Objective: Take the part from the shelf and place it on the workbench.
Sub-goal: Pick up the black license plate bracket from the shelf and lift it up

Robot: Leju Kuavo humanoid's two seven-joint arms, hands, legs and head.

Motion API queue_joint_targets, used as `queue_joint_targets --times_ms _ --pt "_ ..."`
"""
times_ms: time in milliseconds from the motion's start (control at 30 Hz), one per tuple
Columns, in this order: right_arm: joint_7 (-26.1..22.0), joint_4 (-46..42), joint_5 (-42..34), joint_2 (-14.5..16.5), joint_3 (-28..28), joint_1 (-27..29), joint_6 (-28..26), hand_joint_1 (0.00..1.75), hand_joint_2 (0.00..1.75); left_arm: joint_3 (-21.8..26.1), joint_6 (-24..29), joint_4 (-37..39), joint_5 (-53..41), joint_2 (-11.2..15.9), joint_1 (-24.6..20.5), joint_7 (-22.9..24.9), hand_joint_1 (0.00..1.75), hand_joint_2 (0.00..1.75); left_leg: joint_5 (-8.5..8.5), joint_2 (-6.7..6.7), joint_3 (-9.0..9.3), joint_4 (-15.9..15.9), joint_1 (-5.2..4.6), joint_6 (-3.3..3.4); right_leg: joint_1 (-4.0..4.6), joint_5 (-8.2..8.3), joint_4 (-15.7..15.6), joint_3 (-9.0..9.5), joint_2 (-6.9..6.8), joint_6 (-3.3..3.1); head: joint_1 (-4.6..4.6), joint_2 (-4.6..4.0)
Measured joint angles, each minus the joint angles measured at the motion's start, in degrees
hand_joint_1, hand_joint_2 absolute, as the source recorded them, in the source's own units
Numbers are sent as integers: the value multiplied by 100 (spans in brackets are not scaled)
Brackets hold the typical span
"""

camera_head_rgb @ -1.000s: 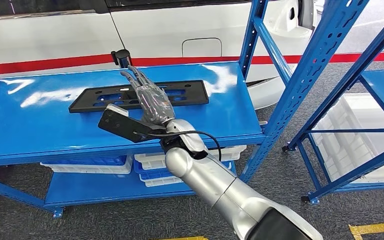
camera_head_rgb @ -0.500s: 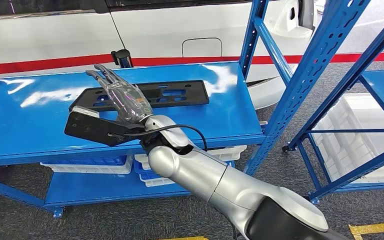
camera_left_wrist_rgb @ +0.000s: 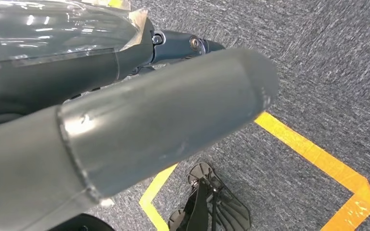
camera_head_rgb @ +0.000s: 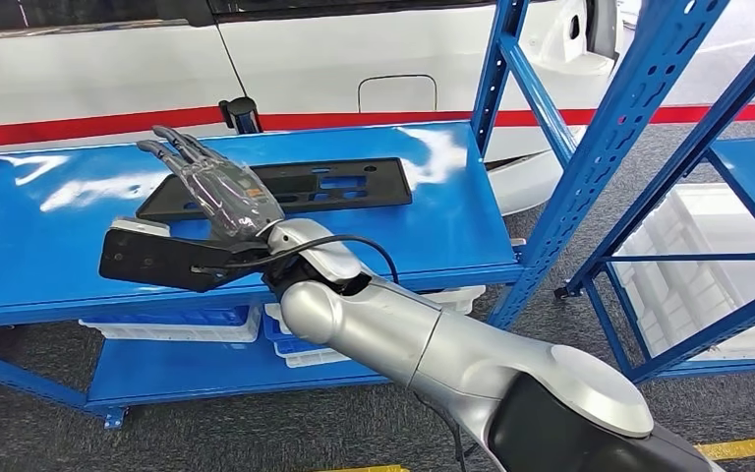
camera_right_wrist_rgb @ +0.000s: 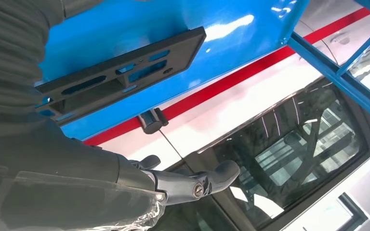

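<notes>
Part (camera_head_rgb: 285, 187), a flat black slotted panel, lies flat on the blue shelf (camera_head_rgb: 433, 231) top, toward its back edge. Right hand (camera_head_rgb: 218, 189) hovers above the part's left end, fingers straight and slightly apart, holding nothing; no contact seen. Left hand (camera_left_wrist_rgb: 125, 120) hangs over grey floor with yellow tape (camera_left_wrist_rgb: 318, 159); finger position cannot be told. White car (camera_head_rgb: 354, 59) stands behind the shelf.

Silver right arm (camera_head_rgb: 423, 344), black cable, plastic-wrapped grey right hand (camera_head_rgb: 226, 197), dark fingers (camera_head_rgb: 172, 143)
</notes>
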Motion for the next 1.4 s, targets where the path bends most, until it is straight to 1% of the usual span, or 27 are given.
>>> queue_joint_targets --times_ms 67,133,167,233,267,300,333,400,433,467,500,533,600,633,667,733,767,800,833,867,900,933,967,1000,1033,1167,1400 --pt "-12 1 -55 2 39 -46 -1 0 175 17 3 0 -2 -12 -1 0 0 0 32 4 21 -41 16 36 11 -2 2 -10 -2 27 1 0" --pt "-24 4 -131 1 83 -107 -5 0 175 28 9 0 -11 -30 -5 -1 0 0 83 18 78 -122 50 79 26 -104 210 -120 -12 51 15 0" --pt "-27 7 -179 -3 107 -133 -10 0 175 30 11 0 -27 -38 -6 -2 0 0 100 26 107 -151 69 93 23 -225 491 -260 -17 45 26 0" --pt "-31 23 -291 -23 163 -164 -22 0 175 29 14 0 -93 -36 -6 -2 0 0 91 31 123 -153 69 101 -5 -519 1309 -665 -21 26 40 0" --pt "-32 35 -341 -40 196 -167 -28 0 175 28 15 0 -134 -36 -6 -2 0 0 78 26 132 -151 72 96 -20 -603 1636 -840 -21 37 40 0" --pt "-32 47 -378 -56 228 -169 -33 0 175 26 16 0 -169 -36 -5 -1 0 0 59 19 146 -146 76 83 -36 -601 1760 -920 -22 71 42 0" --pt "-32 56 -403 -67 259 -176 -37 0 175 24 16 0 -196 -37 -3 -1 0 0 32 11 168 -138 85 62 -55 -505 1634 -874 -25 122 43 0" --pt "-33 69 -454 -78 310 -213 -53 0 175 7 0 0 -242 -34 0 -7 0 0 -59 -2 223 -99 102 -10 -92 -187 830 -487 -48 219 49 0" --pt "-35 74 -481 -75 334 -240 -67 0 175 -5 -11 0 -261 -30 -4 -13 0 0 -113 -5 238 -72 103 -55 -96 -82 469 -294 -52 225 52 0" --pt "-36 79 -507 -76 357 -265 -81 0 175 -19 -22 0 -272 -24 -8 -20 0 0 -157 -7 243 -50 102 -96 -93 -37 241 -168 -54 204 56 0" --pt "-37 86 -527 -80 377 -283 -92 0 175 -30 -28 0 -281 -18 -10 -27 0 0 -189 -8 243 -39 101 -132 -75 -56 170 -120 -47 159 55 0" --pt "-38 92 -540 -81 397 -296 -97 0 175 -41 -30 0 -289 -16 -15 -33 0 0 -207 -8 252 -40 109 -161 -57 -81 180 -114 -33 110 51 0" --pt "-36 105 -567 -82 432 -324 -100 0 175 -59 -26 -1 -300 -10 -16 -43 0 0 -277 0 258 2 141 -216 -70 -127 186 -87 -14 23 39 0" --pt "-36 110 -584 -76 451 -349 -102 0 175 -63 -22 -2 -302 -8 -19 -47 0 0 -357 4 195 148 152 -243 -84 -151 182 -58 -6 -22 31 0" --pt "-36 114 -607 -68 471 -376 -103 0 175 -65 -17 -2 -303 -6 -21 -51 0 0 -478 6 52 423 160 -267 -95 -175 178 -25 -2 -65 23 0" --pt "-36 123 -651 -63 513 -409 -105 0 175 -67 -3 -2 -304 -4 -21 -59 0 0 -759 8 -456 1275 162 -300 -75 -222 179 16 0 -135 15 0" --pt "-36 129 -673 -63 536 -411 -106 0 175 -67 6 -2 -303 -1 -16 -63 0 0 -827 7 -717 1633 162 -304 -60 -243 179 34 4 -155 17 0" --pt "-35 138 -692 -64 559 -410 -107 0 175 -66 17 -2 -303 2 -10 -66 0 0 -780 7 -898 1804 161 -296 -47 -264 180 58 13 -166 16 0" --pt "-34 146 -710 -64 580 -409 -109 0 175 -64 28 -2 -302 4 -5 -67 0 0 -610 7 -961 1733 161 -276 -36 -288 180 91 24 -169 16 0" --pt "-35 152 -729 -64 601 -412 -112 0 175 -64 38 -2 -302 4 -3 -68 0 0 -345 7 -901 1438 158 -245 -27 -314 179 134 36 -164 16 0" --pt "-36 156 -743 -63 620 -416 -115 0 175 -63 45 -2 -301 4 -2 -69 0 0 -58 7 -769 1021 151 -204 -19 -342 176 180 45 -155 16 0" --pt "-36 160 -754 -64 639 -423 -120 0 175 -63 49 -2 -300 6 -4 -70 0 0 145 9 -627 652 133 -163 3 -368 174 214 49 -139 20 0" --pt "-37 162 -765 -66 657 -433 -127 0 175 -62 53 -2 -298 7 -8 -72 0 0 250 11 -510 379 111 -124 16 -386 172 230 50 -119 19 0" --pt "-36 166 -774 -69 673 -442 -135 0 175 -62 56 -2 -295 7 -12 -73 0 0 270 10 -444 240 89 -96 27 -398 169 232 48 -98 20 0" --pt "-34 170 -784 -73 686 -450 -144 0 175 -62 61 -2 -288 6 -14 -76 0 0 250 8 -418 206 75 -97 44 -407 179 223 45 -83 20 0" --pt "-29 181 -829 -78 738 -484 -171 0 175 -57 96 -2 -244 -7 -6 -82 0 0 263 -14 -410 178 46 -165 66 -420 178 232 23 -79 23 0" --pt "-10 204 -874 -79 868 -599 -178 0 175 -45 252 -2 -192 -44 -8 2 0 0 247 -25 -408 177 -8 -98 41 -408 122 255 16 -54 23 0"
